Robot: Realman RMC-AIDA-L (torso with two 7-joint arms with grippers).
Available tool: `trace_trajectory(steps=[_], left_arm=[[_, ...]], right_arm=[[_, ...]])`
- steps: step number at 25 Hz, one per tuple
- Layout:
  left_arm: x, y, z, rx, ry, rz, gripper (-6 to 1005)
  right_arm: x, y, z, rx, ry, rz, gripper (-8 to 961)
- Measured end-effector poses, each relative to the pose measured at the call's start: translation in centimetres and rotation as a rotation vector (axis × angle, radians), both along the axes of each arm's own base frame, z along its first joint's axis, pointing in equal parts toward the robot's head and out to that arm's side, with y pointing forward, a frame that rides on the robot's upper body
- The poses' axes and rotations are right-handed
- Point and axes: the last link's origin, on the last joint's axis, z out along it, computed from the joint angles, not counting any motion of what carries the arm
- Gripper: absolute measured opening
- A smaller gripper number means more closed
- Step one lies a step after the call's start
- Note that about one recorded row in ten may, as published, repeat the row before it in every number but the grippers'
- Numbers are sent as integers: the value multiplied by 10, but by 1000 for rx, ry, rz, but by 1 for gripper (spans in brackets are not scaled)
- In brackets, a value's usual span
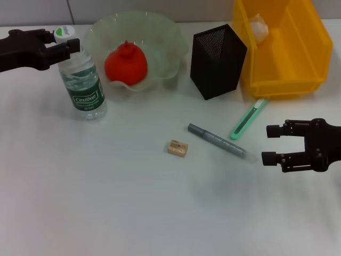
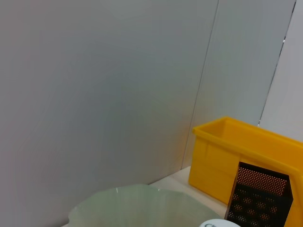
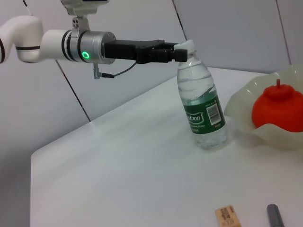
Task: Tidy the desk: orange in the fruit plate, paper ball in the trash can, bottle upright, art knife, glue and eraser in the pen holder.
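We see the bottle standing upright on the white table, just to the left of the plate. The left gripper reaches in from the left edge at the height of the bottle's neck, its jaws closed around the neck just under the white-and-green cap; in the right wrist view the left gripper shows the same grip at the top of the bottle. The orange sits in the plate, at its front left. The holder stands upright between the plate and the yellow bin, close to both; whether it touches the bin we cannot tell. The paper ball lies inside the bin near its far left wall. On the open table in front of the holder lie three loose items: the eraser, a grey pen-like stick lying slantwise just to its right, and a green knife slanting up toward the bin's front edge. The right gripper hovers near the right edge of the table, just right of the grey stick's end, with its jaws wide and holding nothing. The left wrist view shows only the plate's rim, the top of the bottle's cap, the bin and the holder against a grey wall.
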Motion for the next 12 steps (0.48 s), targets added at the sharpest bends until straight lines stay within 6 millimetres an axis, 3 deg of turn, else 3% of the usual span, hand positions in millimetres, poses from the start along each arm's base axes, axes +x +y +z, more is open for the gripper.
trace_trajectory(steps=[10, 12], left_arm=[[-2, -8, 1, 52, -37, -33, 434], [-2, -8, 1, 47, -36, -42, 522]], right_arm=[[0, 0, 0, 0, 0, 0, 816], [0, 0, 0, 0, 0, 0, 816]])
